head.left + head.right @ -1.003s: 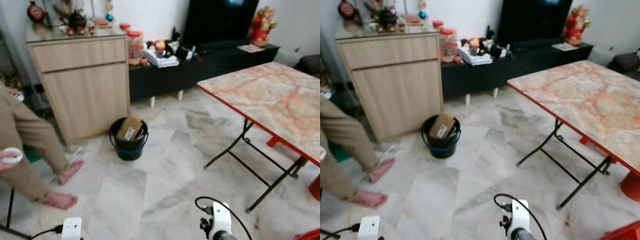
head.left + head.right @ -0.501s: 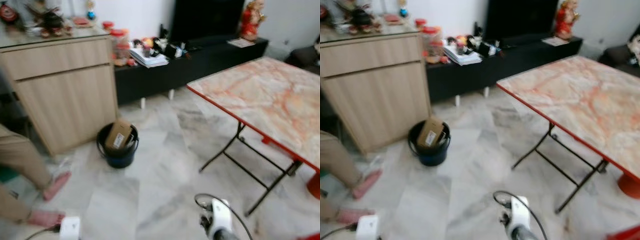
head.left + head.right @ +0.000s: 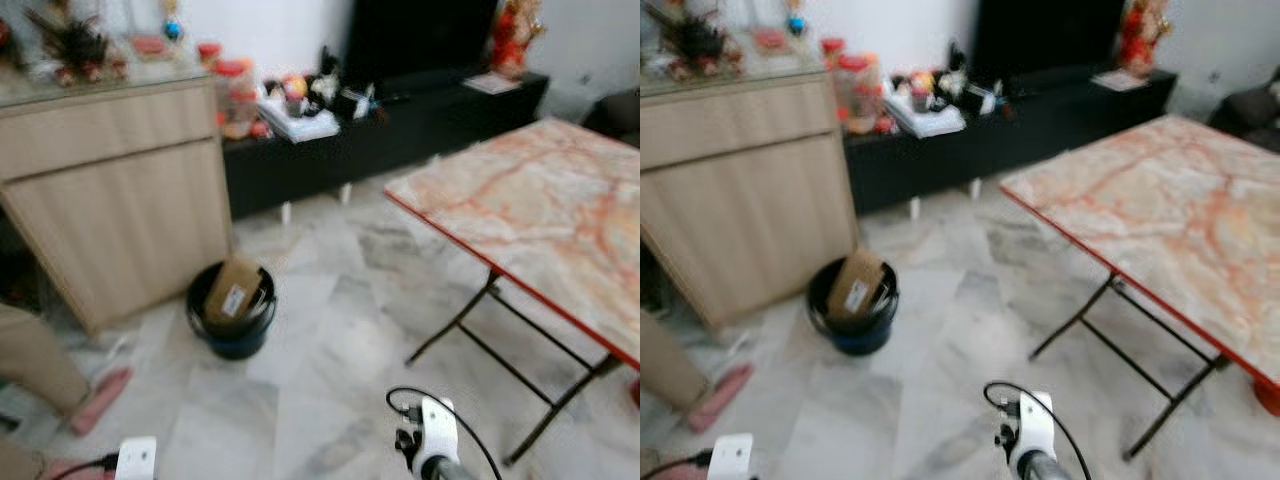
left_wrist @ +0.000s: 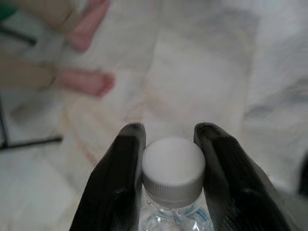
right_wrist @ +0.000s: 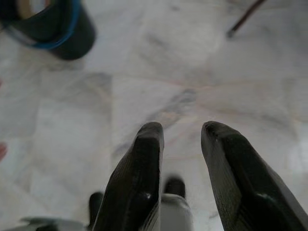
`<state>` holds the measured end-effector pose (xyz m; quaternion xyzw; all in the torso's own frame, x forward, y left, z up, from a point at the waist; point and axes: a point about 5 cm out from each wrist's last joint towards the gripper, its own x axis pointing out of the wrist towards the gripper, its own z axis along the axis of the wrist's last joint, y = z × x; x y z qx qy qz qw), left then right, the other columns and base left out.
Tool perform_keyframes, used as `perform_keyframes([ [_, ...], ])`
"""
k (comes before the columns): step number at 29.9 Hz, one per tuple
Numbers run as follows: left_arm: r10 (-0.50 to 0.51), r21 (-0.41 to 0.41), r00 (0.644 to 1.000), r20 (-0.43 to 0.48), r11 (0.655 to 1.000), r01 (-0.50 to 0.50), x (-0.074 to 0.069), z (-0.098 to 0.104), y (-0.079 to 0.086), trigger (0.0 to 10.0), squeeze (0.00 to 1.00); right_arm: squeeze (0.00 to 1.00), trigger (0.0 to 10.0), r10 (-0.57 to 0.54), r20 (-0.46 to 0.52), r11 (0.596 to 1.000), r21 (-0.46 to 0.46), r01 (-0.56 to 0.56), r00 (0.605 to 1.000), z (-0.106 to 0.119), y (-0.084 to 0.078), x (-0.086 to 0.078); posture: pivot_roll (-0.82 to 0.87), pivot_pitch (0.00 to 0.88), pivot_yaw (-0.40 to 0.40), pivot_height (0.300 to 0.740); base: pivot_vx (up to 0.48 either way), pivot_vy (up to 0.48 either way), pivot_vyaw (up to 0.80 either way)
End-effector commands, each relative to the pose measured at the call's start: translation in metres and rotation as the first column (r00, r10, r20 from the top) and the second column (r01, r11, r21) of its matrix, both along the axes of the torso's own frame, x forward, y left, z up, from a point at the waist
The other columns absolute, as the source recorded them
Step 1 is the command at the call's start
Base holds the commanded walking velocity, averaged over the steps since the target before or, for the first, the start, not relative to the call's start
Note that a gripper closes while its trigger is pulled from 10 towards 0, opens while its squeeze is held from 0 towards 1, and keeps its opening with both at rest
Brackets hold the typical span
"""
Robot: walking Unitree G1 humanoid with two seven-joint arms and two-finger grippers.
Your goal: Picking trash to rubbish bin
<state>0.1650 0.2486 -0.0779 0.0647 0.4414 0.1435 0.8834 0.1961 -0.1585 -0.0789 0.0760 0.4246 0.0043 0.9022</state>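
Jaws of the left gripper [image 4: 172, 144] clamp a water bottle [image 4: 173, 173] for the bucket bin [image 3: 231, 312] ahead; right gripper [image 5: 180, 144] parted, empty.

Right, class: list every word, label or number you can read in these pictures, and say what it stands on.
None can be read.
Cardboard box in the bin: a white label, too blurred.
Bottle held by the left gripper: no print visible on its white cap.
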Motion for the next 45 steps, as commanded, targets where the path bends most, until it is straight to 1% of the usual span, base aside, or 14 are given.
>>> perform_keyframes([
  [1,-0.012,-0.014,1.000,0.013,1.000,0.012,0.0033,-0.0001,-0.0065,10.0,0.00,0.00,10.0,-0.008,0.005,1.000,-0.016,0.008,1.000,0.0015,-0.0064,0.0021,-0.01,0.000,-0.064,0.740,0.480,0.000,0.00],
  [3,-0.010,-0.013,1.000,0.014,1.000,0.010,0.0032,0.0000,-0.0059,10.0,0.00,0.00,10.0,0.013,0.005,1.000,-0.026,-0.013,1.000,0.0012,-0.0048,0.0017,0.00,0.000,-0.066,0.740,0.480,0.000,0.00],
  [5,-0.009,-0.012,1.000,0.014,1.000,0.009,0.0031,0.0001,-0.0054,10.0,0.00,0.00,10.0,0.012,0.007,1.000,-0.028,-0.012,1.000,0.0013,-0.0047,0.0018,0.00,0.000,-0.066,0.740,0.480,0.000,0.00],
  [7,-0.006,-0.011,1.000,0.014,1.000,0.007,0.0029,0.0004,-0.0041,10.0,0.00,0.00,10.0,0.028,0.001,0.999,-0.033,-0.028,1.000,0.0011,-0.0035,0.0018,0.00,0.000,-0.065,0.740,0.480,0.000,0.80],
  [10,-0.006,-0.010,1.000,0.013,1.000,0.006,0.0026,0.0003,-0.0037,10.0,0.00,0.00,10.0,0.019,0.002,1.000,-0.025,-0.019,1.000,0.0010,-0.0032,0.0017,0.00,0.000,-0.065,0.740,0.480,0.000,0.74],
  [19,-0.005,-0.012,1.000,0.016,1.000,0.005,0.0032,0.0006,-0.0040,10.0,0.00,0.00,10.0,0.014,0.001,1.000,-0.019,-0.014,1.000,0.0012,-0.0025,0.0022,0.01,0.000,-0.065,0.740,0.480,0.000,0.00],
  [24,-0.004,-0.014,1.000,0.018,1.000,0.004,0.0039,0.0009,-0.0037,10.0,0.00,0.00,10.0,0.033,-0.001,0.999,-0.024,-0.033,0.999,0.0012,-0.0013,0.0025,0.01,0.000,-0.067,0.740,0.480,0.000,0.00],
  [26,-0.003,-0.013,1.000,0.019,1.000,0.003,0.0040,0.0010,-0.0036,10.0,0.00,0.00,10.0,0.051,-0.006,0.998,-0.030,-0.051,0.999,0.0008,-0.0001,0.0019,0.01,0.000,-0.067,0.740,0.480,0.000,0.80],
  [30,-0.002,-0.014,1.000,0.019,1.000,0.002,0.0039,0.0010,-0.0035,10.0,0.00,0.00,10.0,0.044,-0.006,0.999,-0.027,-0.044,0.999,0.0006,0.0000,0.0016,0.01,0.000,-0.067,0.740,0.480,0.000,0.80],
  [33,-0.002,-0.014,1.000,0.019,1.000,0.002,0.0039,0.0010,-0.0036,10.0,0.00,0.00,10.0,0.030,-0.004,0.999,-0.020,-0.030,1.000,0.0007,-0.0003,0.0017,0.01,0.000,-0.067,0.740,0.480,0.000,0.00],
  [45,-0.001,-0.016,1.000,0.021,1.000,0.001,0.0037,0.0008,-0.0041,10.0,0.00,0.00,10.0,0.043,-0.005,0.999,-0.025,-0.043,0.999,0.0008,-0.0005,0.0018,0.01,0.000,-0.070,0.740,0.480,0.000,0.00],
])
